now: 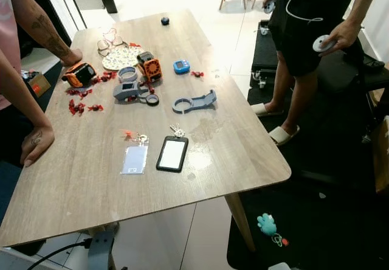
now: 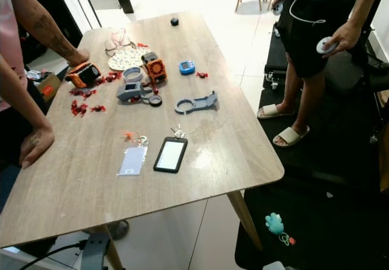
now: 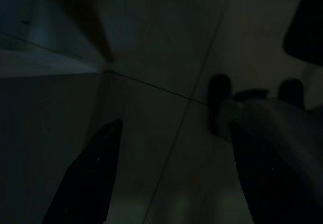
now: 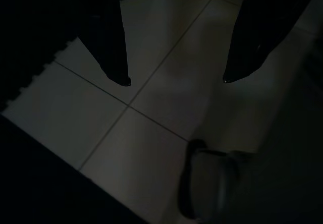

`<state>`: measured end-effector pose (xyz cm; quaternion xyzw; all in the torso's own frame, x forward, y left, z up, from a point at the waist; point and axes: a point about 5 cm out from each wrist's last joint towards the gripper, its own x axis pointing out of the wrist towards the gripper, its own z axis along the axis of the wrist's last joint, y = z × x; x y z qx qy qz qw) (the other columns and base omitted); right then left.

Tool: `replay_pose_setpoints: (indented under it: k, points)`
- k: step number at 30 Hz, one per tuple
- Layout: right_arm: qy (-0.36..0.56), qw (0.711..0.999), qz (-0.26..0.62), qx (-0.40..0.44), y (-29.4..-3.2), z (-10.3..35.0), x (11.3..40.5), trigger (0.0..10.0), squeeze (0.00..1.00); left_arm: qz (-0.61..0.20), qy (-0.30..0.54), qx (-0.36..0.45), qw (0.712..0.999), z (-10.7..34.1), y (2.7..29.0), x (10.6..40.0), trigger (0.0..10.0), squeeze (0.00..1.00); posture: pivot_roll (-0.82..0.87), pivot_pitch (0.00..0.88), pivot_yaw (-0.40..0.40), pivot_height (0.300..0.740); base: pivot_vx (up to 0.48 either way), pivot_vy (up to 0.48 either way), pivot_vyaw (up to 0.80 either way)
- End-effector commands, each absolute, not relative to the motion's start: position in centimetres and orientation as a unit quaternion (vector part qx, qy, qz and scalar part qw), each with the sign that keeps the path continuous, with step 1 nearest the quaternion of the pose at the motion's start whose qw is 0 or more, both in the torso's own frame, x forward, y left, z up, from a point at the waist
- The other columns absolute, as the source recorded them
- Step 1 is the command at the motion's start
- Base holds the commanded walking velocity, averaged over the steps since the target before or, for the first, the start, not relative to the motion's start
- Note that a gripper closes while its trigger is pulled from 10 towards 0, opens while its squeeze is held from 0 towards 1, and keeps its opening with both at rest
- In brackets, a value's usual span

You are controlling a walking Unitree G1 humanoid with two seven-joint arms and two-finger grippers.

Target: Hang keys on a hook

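Note:
A small bunch of silver keys [image 1: 177,130] lies on the wooden table [image 1: 73,185], just beyond the top end of a black card holder. A blue-grey flat bracket with a ring and a hooked end [image 1: 194,103] lies a little farther in. Both arms hang low beside the table. In the dark left wrist view my left gripper [image 3: 176,124] is open over tiled floor. My right gripper [image 4: 176,81] is also open over floor tiles, with nothing between its fingers.
One person leans on the table's left side with both hands [image 1: 36,143]. Another stands at the right holding a white controller [image 1: 322,43]. A card holder [image 1: 135,159], orange gadgets [image 1: 149,66], a patterned plate [image 1: 121,57] and red bits share the table. A teal toy [image 1: 266,224] lies on the black mat.

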<state>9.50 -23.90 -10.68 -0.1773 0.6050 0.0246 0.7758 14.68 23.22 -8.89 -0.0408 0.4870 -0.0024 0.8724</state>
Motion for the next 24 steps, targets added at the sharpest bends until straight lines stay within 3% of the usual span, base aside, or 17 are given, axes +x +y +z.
replay_pose_setpoints:
  k: [1, 5, 8, 10, 12, 16, 20, 24]
  points:
    - [0.609, 0.774, 0.023, -0.17, -23.6, -10.8, 9.2, 10.0, 0.0, 0.026, 0.48, -0.039, 0.876, -8.5, 25.0, 14.4, 10.0, 0.0, -0.16, 0.076, 0.144, 0.74, 0.0, 0.0, 0.0]
    - [0.61, 0.774, 0.021, -0.169, -23.8, -10.8, 9.1, 10.0, 0.0, 0.059, 0.446, -0.052, 0.892, -7.4, 27.6, 14.6, 10.0, 0.0, -0.16, 0.077, 0.137, 0.74, 0.0, 0.0, 0.0]
    - [0.61, 0.774, 0.021, -0.169, -23.8, -10.8, 9.0, 10.0, 0.0, 0.056, 0.437, -0.058, 0.896, -7.2, 28.0, 14.7, 10.0, 0.0, -0.16, 0.077, 0.137, 0.74, 0.0, 0.0, 0.0]
    - [0.611, 0.773, 0.021, -0.17, -24.0, -10.8, 9.0, 10.0, 0.0, -0.019, 0.426, -0.061, 0.902, -6.6, 28.4, 14.6, 10.0, 0.0, -0.16, 0.077, 0.137, 0.74, 0.0, 0.0, 0.0]
    - [0.611, 0.773, 0.022, -0.171, -24.0, -10.8, 9.0, 10.0, 0.0, -0.041, 0.429, -0.059, 0.901, -6.5, 28.4, 14.5, 10.0, 0.0, -0.16, 0.077, 0.137, 0.74, 0.0, 0.0, 0.0]
    - [0.611, 0.772, 0.024, -0.172, -24.1, -10.8, 8.9, 10.0, 0.0, -0.201, 0.475, 0.002, 0.856, -6.4, 28.4, 12.7, 10.0, 0.0, -0.15, 0.073, 0.129, 0.74, 0.0, 0.0, 0.0]
    - [0.61, 0.773, 0.026, -0.172, -24.1, -10.7, 9.0, 10.0, 0.0, -0.27, 0.453, -0.024, 0.849, -5.0, 29.4, 12.8, 10.0, 0.0, -0.15, 0.073, 0.129, 0.74, 0.0, 0.0, 0.0]
    - [0.611, 0.773, 0.027, -0.171, -24.1, -10.8, 9.0, 10.0, 0.0, -0.354, 0.461, -0.047, 0.812, -3.9, 30.1, 12.1, 10.0, 0.0, -0.14, 0.077, 0.128, 0.74, 0.0, 0.0, 0.0]
